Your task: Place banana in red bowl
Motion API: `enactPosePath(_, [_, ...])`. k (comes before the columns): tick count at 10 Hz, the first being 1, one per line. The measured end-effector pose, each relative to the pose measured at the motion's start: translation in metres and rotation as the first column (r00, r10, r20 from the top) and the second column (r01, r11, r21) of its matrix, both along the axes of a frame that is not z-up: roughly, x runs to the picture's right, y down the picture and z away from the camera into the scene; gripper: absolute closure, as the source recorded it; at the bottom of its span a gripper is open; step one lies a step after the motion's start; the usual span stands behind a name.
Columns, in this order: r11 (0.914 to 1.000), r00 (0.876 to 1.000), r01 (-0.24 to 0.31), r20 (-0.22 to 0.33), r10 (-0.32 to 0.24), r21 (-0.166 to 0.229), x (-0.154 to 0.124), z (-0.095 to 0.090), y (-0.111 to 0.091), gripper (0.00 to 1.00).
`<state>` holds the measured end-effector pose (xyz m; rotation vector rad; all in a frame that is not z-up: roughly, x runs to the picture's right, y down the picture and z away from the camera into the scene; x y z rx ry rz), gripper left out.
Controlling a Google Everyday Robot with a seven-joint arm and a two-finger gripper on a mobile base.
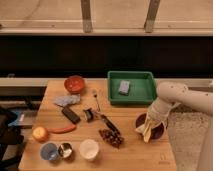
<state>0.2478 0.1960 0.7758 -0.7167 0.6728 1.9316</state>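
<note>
The banana (pixel 145 131) is pale yellow and lies at the front left rim of a dark purple bowl (pixel 159 131) near the table's right edge. My gripper (pixel 150 123) hangs at the end of the white arm, right over the banana and touching or almost touching it. The red bowl (pixel 75 83) stands empty at the back left of the wooden table (pixel 135 155), far from the gripper.
A green tray (pixel 142 92) with a grey sponge (pixel 124 87) sits behind the gripper. In the middle lie a spoon (pixel 95 98), a black block (pixel 70 114), dark grapes (pixel 111 137) and a red chili (pixel 62 129). At the front left are an orange fruit (pixel 40 133), a blue bowl (pixel 49 151) and a white cup (pixel 89 149).
</note>
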Motion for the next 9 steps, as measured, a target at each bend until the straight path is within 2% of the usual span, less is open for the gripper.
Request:
enactPosePath(2, [0.9984,0.999,0.038,0.015,-0.039,0.042,-0.015,-0.013,-0.021,1.00])
enactPosePath(4, [0.9920,0.997,0.076,0.015,-0.078,0.100,-0.029,-0.032,-0.048,1.00])
enactPosePath(6, [0.9788,0.992,0.126,0.009,-0.129,0.162,-0.050,-0.045,-0.080,1.00])
enactPosePath(9, [0.9513,0.974,0.209,0.040,-0.224,0.226,-0.100,-0.040,-0.121,1.00])
